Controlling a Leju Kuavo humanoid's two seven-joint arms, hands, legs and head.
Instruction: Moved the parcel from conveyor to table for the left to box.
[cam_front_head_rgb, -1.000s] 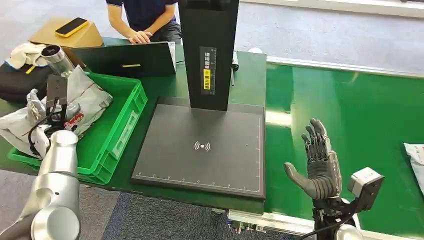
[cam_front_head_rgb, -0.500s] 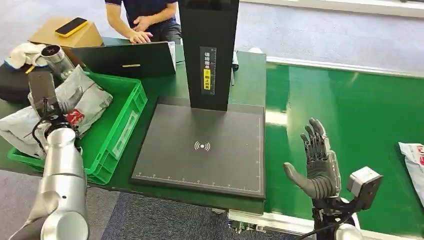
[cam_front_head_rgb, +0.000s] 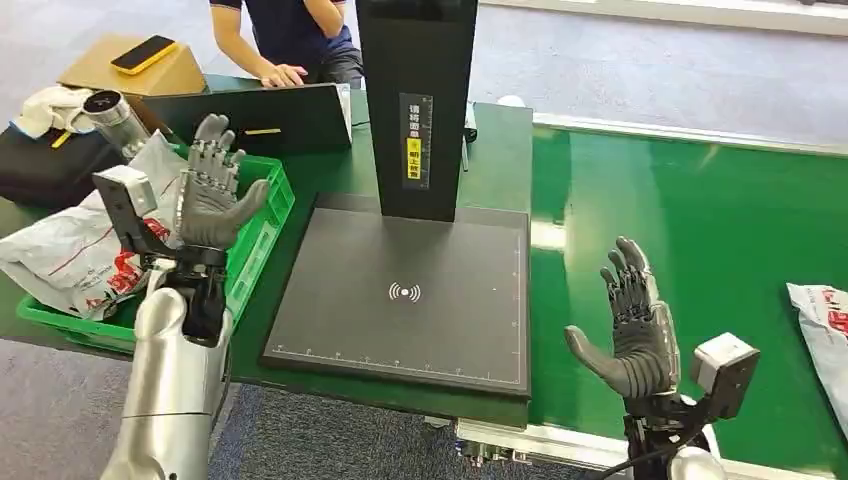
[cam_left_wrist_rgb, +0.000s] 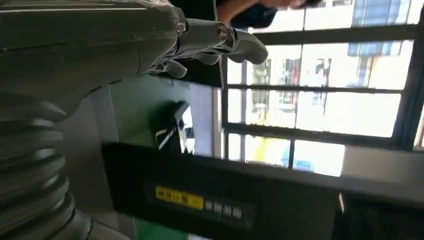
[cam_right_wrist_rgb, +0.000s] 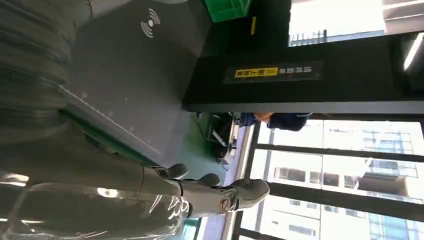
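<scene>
A white parcel (cam_front_head_rgb: 822, 325) with red print lies on the green conveyor (cam_front_head_rgb: 700, 230) at the far right edge of the head view. My right hand (cam_front_head_rgb: 632, 325) is raised open above the conveyor's near edge, well to the left of that parcel, holding nothing. My left hand (cam_front_head_rgb: 210, 185) stands upright and open in front of the green crate (cam_front_head_rgb: 250, 250), fingers spread and empty. The crate holds several white parcels (cam_front_head_rgb: 80, 250). In the left wrist view my left hand (cam_left_wrist_rgb: 200, 42) shows its fingers stretched out. The right wrist view shows my right hand (cam_right_wrist_rgb: 200, 192) with fingers extended.
A dark scanner pad (cam_front_head_rgb: 405, 295) with a tall black post (cam_front_head_rgb: 415, 105) covers the table's middle. A person (cam_front_head_rgb: 290, 40) sits behind at a black laptop (cam_front_head_rgb: 250, 120). A cardboard box with a yellow phone (cam_front_head_rgb: 143, 53), a metal flask (cam_front_head_rgb: 115, 118) and a black bag lie at the far left.
My left arm has lifted out of the crate and turned, bringing the open hand up beside the crate's right side. The parcel on the conveyor has slid further in from the right.
</scene>
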